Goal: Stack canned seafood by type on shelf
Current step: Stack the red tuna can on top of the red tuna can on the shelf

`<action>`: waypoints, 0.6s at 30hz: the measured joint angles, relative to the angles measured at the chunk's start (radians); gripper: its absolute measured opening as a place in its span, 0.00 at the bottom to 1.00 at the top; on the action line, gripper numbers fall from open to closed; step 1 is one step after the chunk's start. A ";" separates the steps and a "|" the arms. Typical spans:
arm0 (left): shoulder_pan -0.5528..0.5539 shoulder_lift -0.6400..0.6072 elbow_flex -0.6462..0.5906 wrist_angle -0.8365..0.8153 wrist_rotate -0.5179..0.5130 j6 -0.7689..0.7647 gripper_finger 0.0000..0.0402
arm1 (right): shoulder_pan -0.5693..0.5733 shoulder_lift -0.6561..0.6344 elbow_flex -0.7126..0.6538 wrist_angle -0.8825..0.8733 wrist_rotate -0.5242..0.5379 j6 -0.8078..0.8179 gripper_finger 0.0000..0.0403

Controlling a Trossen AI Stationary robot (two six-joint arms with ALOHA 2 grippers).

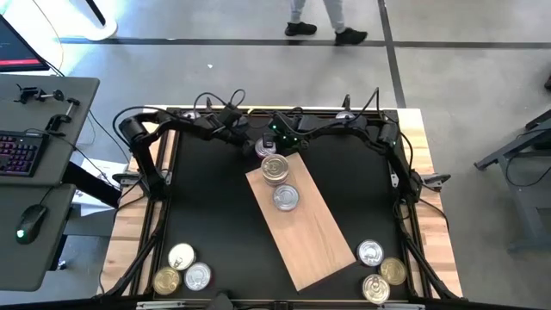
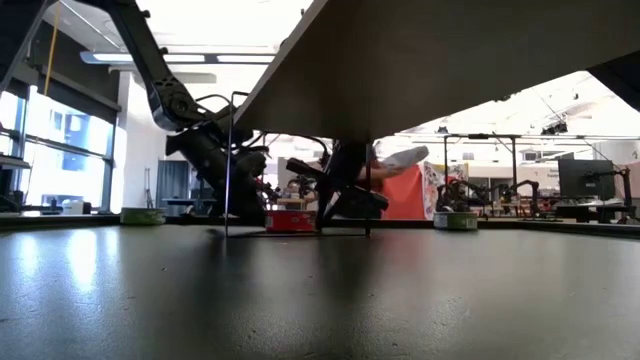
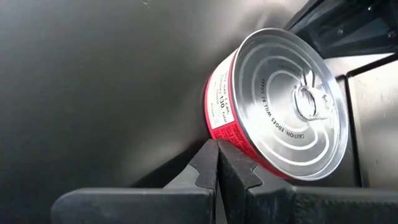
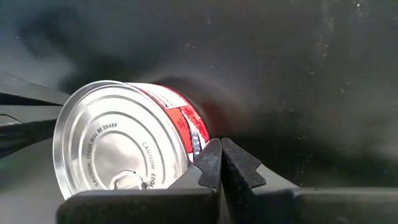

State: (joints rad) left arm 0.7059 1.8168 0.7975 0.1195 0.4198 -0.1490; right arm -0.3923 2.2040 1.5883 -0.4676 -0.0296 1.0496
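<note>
A tin of canned seafood (image 1: 265, 148) with a silver pull-tab lid and a red side label stands lid up on the black table, just beyond the far end of the shelf (image 1: 303, 226). My left gripper (image 1: 253, 144) is shut at its left side and my right gripper (image 1: 281, 142) is shut at its right side. On the shelf's far end stands a stack of tins (image 1: 275, 168). A single silver tin (image 1: 286, 198) sits just nearer on the board. My left gripper touches the tin's red side wall (image 3: 229, 132) with the tips of its shut fingers (image 3: 208, 163). It comes slanting down from the table's left. The tin rests on the table. My right gripper has its shut fingertips (image 4: 211, 158) against the red side wall (image 4: 194, 138) on the opposite side. It slants down from the table's right.
Three loose tins (image 1: 182, 269) lie at the near left corner and three more (image 1: 380, 270) at the near right. Both arms' cables run along the far edge. Bare black table lies on either side of the slanted board.
</note>
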 joint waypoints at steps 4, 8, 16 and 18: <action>-0.020 0.000 0.000 0.000 -0.026 -0.004 0.00 | 0.010 -0.001 0.019 -0.037 -0.006 -0.002 0.00; -0.032 0.000 0.000 0.008 -0.049 -0.004 0.00 | 0.022 -0.001 0.043 -0.094 -0.016 -0.003 0.00; -0.029 -0.002 0.000 0.010 -0.083 0.000 0.00 | 0.033 -0.003 0.090 -0.129 -0.010 -0.037 0.00; -0.012 -0.009 0.000 0.007 -0.060 0.004 0.00 | 0.034 -0.003 0.099 -0.127 -0.016 -0.037 0.00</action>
State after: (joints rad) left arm 0.6939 1.8075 0.7971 0.1268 0.3600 -0.1445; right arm -0.3588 2.2009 1.6875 -0.5949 -0.0456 1.0126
